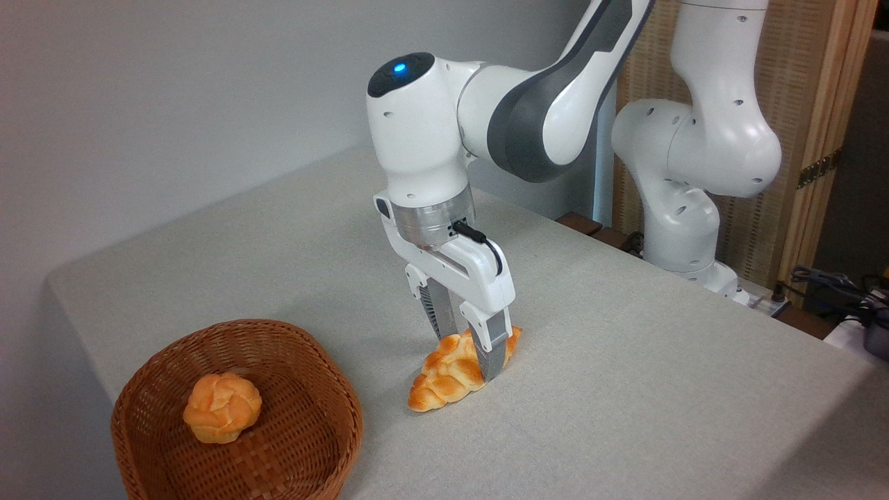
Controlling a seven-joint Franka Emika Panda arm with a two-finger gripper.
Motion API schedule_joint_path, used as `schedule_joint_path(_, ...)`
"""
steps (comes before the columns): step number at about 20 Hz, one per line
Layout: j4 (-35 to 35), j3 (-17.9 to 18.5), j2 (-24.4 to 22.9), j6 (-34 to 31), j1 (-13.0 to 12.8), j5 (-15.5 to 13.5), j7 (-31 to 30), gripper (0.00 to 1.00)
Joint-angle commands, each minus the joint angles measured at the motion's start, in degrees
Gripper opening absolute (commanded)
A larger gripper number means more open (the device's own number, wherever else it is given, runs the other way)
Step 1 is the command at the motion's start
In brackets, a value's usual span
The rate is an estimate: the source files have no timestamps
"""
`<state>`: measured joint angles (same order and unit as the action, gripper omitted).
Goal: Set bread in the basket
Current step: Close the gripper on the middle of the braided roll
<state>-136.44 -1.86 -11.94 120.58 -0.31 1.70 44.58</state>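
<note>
End effector (471,354) straddling bread (455,370); no writing legible.

Basket (305,389) cut by bottom edge; bread (444,375) middle hidden — behind tool (471,353).

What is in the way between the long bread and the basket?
Nothing visible. Bare table lies between the long bread and the basket. A small bun already sits in the basket, with free room beside it. The claw straddles the bread.

i see the braided golden bread (450,371) lying flat on the table, right of the reddish-brown wicker basket (305,430).
</note>
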Motion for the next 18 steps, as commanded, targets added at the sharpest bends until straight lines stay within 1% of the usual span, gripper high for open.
schedule_joint_path(1, -0.32, 0.36, 0.51, 0.98, -0.92, 0.68, 0.33, 0.44)
schedule_joint_path(16, 0.73, 0.27, 1.04, -0.87, -1.18, 0.68, -0.1, 0.43)
schedule_joint_path(17, 2.48, 0.27, 0.95, -2.26, -1.18, 0.68, -0.02, 0.43)
schedule_joint_path(18, 5.11, 0.27, 1.13, -5.5, -1.18, 0.68, 0.16, 0.43)
